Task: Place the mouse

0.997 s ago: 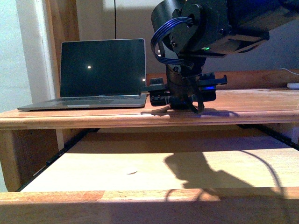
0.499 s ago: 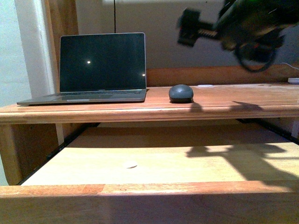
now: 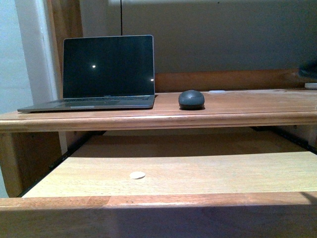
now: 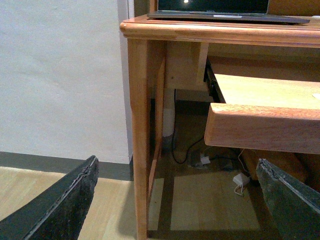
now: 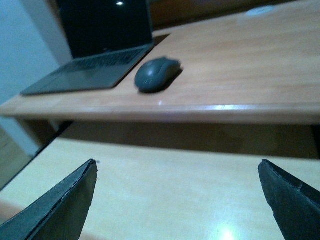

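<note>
Mouse [image 3: 191,99]: sits flat on desk [image 3: 247,106] top, just right of laptop [image 3: 108,72], close to its base without touching. Free of both grippers. Same in right wrist view: mouse [image 5: 155,74] beside laptop [image 5: 100,40] front corner, slightly blurred.

Right gripper [image 5: 176,162]: jaws spread wide, grasps nothing. Dark fingers [image 5: 60,210] at the frame's lower corners. Hangs in front of desk edge, over pale tray [image 5: 150,175], well apart from mouse, camera looking along the desk top toward it. Front view shows only a dark blur [image 3: 309,69] at far right; cannot tell what part of the arm it is.

Left gripper [image 4: 176,162]: jaws likewise wide apart, empty. Held low, off desk's left side, facing leg [image 4: 140,150], white wall [image 4: 60,75] and floor [image 4: 30,185].

Tray [image 3: 223,173]: extends out below desk top. Carries one small pale disc [image 3: 137,174], lying flat left of centre.

Under desk: cables [image 4: 200,157] and a white plug on the floor.
</note>
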Action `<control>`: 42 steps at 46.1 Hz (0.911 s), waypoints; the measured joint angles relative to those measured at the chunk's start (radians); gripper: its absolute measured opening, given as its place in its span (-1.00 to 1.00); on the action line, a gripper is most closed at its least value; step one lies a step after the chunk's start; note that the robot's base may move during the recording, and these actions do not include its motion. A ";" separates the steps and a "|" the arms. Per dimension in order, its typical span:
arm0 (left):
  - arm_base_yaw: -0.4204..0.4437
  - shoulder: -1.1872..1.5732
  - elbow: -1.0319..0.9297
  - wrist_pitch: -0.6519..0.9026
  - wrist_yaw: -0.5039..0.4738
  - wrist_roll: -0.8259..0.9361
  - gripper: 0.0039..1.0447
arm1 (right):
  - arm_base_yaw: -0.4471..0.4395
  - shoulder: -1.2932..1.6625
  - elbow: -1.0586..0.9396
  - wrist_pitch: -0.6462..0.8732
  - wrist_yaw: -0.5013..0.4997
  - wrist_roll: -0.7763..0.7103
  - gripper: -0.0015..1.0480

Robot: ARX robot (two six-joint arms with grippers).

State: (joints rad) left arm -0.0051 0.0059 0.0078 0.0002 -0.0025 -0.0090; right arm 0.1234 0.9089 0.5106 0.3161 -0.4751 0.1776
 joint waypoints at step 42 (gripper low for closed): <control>0.000 0.000 0.000 0.000 0.000 0.000 0.86 | 0.269 0.626 0.080 0.389 0.357 -0.097 0.86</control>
State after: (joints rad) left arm -0.0051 0.0059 0.0078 0.0002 -0.0021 -0.0090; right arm 0.3920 1.5349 0.5911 0.7048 -0.1177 0.0811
